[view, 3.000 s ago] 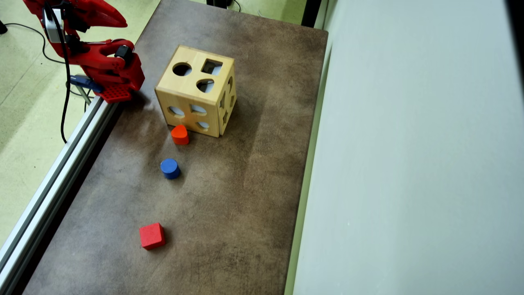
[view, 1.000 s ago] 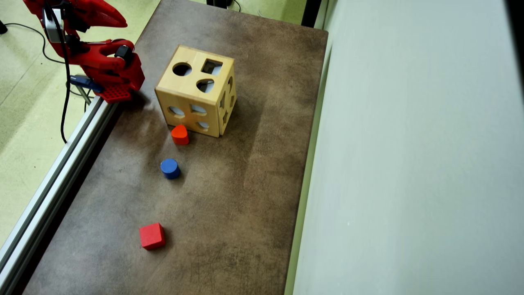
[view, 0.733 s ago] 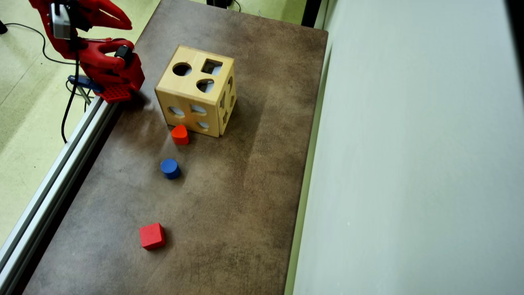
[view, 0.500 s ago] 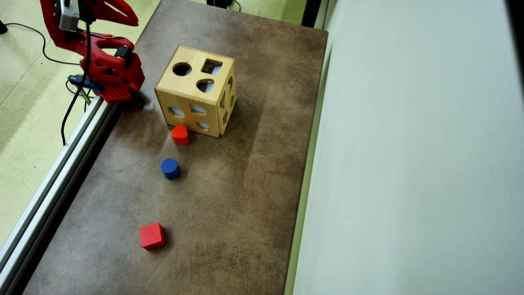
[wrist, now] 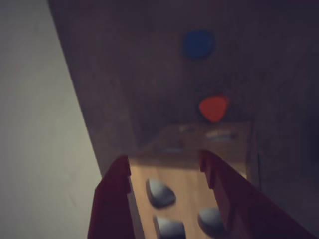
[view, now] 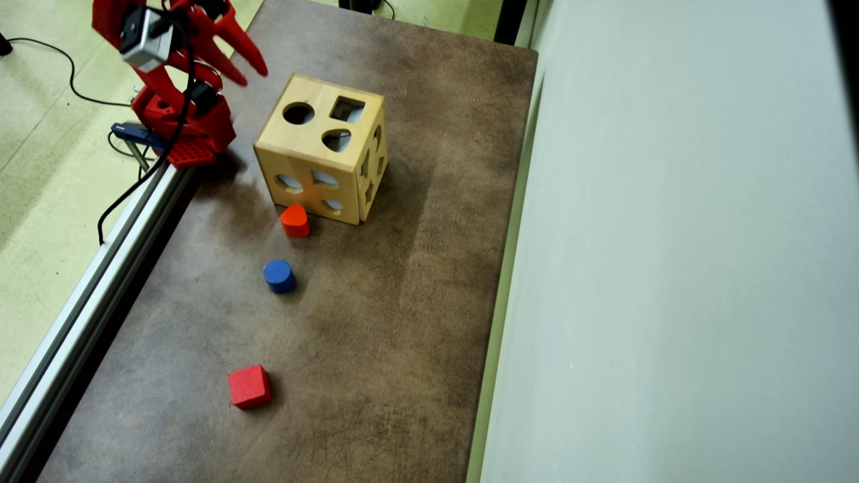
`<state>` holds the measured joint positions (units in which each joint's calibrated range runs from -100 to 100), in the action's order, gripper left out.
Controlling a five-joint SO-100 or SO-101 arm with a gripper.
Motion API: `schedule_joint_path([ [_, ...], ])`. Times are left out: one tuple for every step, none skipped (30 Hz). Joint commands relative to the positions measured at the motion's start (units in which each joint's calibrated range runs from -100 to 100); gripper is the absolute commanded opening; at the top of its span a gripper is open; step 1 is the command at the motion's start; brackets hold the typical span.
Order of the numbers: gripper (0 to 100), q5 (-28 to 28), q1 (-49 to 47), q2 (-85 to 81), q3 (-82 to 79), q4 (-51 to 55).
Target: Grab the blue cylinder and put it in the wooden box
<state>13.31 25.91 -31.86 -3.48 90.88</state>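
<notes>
From my overhead view the wooden box (view: 321,149) stands on the table (view: 402,322); the heart-like block (view: 294,220) sits just before it; the blue cylinder (view: 278,276) lies nearer me; the cube block (view: 249,386) lies well apart, nearest.

The whole wrist view is dim and smeared. The small blue cylinder (wrist: 199,44) at twelve o'clock is a soft blot with no clear rim, and the orange-red rounded block (wrist: 214,108) below it has fuzzy edges. The light wooden box with cut-out holes (wrist: 187,191) is cut off by the bottom edge at six o'clock, its near face shadowed. The red two-finger gripper (wrist: 164,167) also runs off that edge. In the overhead view the red arm (view: 171,40) is cropped at eleven o'clock.
</notes>
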Motion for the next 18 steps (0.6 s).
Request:
schedule_joint_path([
  [23, 1.66, 6.86, 9.74, 2.13, -11.06],
  [23, 2.00, 7.67, 11.44, 2.13, -12.99],
  [23, 2.39, 8.12, 12.80, 2.13, -14.28],
  [23, 2.78, 8.27, 13.90, 2.05, -15.33],
  [23, 3.03, 8.34, 15.18, 2.05, -16.05],
  [23, 3.13, 8.42, 16.45, 2.05, -16.45],
  [23, 3.17, 8.42, 17.89, 1.96, -16.69],
  [23, 3.17, 8.42, 19.51, 1.87, -16.85],
  [23, 3.17, 8.42, 21.29, 1.96, -16.85],
  [23, 3.17, 8.42, 23.07, 2.05, -16.53],
  [23, 3.22, 8.19, 24.60, 2.05, -16.37],
  [23, 3.22, 7.97, 25.79, 2.05, -16.13],
  [23, 3.22, 7.82, 26.64, 2.05, -16.13],
  [23, 3.22, 7.75, 27.41, 1.96, -16.29],
  [23, 3.22, 7.75, 28.17, 1.51, -16.61],
  [23, 3.22, 7.67, 29.10, 1.24, -16.69],
  [23, 3.22, 7.60, 30.29, 1.15, -16.53],
  [23, 3.22, 7.53, 31.91, 1.15, -16.05],
])
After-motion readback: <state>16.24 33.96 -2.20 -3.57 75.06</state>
